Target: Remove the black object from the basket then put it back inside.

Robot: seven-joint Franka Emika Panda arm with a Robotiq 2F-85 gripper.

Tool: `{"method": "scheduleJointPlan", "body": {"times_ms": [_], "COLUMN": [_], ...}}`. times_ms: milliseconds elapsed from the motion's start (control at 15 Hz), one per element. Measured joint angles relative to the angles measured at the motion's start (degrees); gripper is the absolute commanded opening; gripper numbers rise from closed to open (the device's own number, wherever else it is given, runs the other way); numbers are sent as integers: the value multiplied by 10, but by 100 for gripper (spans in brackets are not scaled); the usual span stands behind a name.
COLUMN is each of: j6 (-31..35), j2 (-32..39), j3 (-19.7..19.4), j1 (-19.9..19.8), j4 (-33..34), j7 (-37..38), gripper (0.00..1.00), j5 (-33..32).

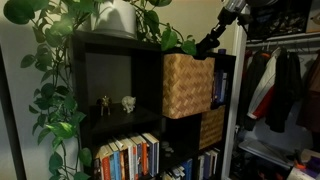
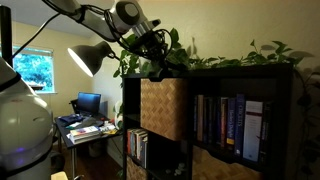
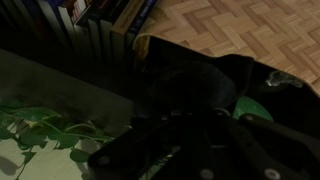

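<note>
Hovering with hand (image 1: 207,43), nearly closed, over basket (image 1: 187,85) at shelf (image 1: 110,40) top; pinching hidden black object mid-body, probably light and soft.

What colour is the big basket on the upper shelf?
The large cube-shaped wicker basket is light tan, best seen in an exterior view.

basket (image 1: 187,85) sits in the shelf's (image 1: 78,90) upper middle cubby, figurines (image 1: 117,103) in the cubby to its left, books (image 1: 128,158) below those, plant (image 1: 52,100) on top
</note>
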Motion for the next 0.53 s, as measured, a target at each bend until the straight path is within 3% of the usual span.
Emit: {"method": "scheduleJointPlan", "body": {"times_ms": [533], "j6": [41], "j2": [40], "j3": [-12], "j1": [27], "j4": [-7], "j7": [-67], "gripper": [6], "j5": [23]}}
